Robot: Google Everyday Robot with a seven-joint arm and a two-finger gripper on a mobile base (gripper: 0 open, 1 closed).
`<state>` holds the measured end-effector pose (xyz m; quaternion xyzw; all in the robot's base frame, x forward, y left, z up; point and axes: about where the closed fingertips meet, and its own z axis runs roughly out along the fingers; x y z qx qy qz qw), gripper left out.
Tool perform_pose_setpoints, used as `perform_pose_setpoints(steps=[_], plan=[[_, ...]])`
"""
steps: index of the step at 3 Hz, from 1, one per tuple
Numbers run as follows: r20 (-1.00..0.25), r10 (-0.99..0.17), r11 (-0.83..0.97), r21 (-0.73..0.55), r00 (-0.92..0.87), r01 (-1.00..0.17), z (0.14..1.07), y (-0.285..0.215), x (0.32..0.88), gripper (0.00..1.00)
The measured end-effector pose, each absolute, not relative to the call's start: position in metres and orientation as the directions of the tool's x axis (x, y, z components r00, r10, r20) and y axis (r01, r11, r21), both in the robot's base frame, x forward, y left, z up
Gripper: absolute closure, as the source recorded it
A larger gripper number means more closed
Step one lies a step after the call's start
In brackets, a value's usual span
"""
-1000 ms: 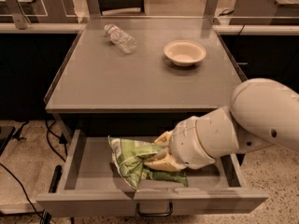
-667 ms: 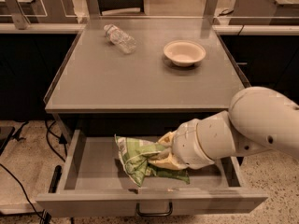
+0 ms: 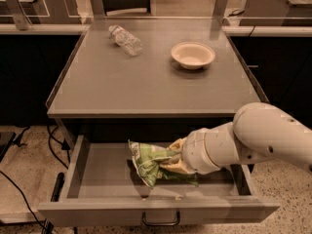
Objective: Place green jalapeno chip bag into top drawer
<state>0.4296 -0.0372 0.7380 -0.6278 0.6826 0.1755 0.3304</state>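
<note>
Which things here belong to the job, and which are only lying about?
Job: green jalapeno chip bag, held by the pincer inside the open top drawer.
Lying about: water bottle and bowl, on the tabletop.

chip bag (image 3: 147, 161) in top drawer (image 3: 97, 211) | gripper (image 3: 175, 162) at its right | bottle (image 3: 125, 39), bowl (image 3: 192, 55) on tabletop (image 3: 146, 89)

Grey table (image 3: 146, 89); water bottle (image 3: 125, 40), pale bowl (image 3: 192, 55) atop
</note>
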Motion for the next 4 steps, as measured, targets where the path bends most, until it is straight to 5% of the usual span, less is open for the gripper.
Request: perform_pose_setpoints(steps=[4], plan=[[-0.709, -0.703, 0.092, -0.157, 0.048, -0.983, 0.661, -0.012, 0.485, 1.00]])
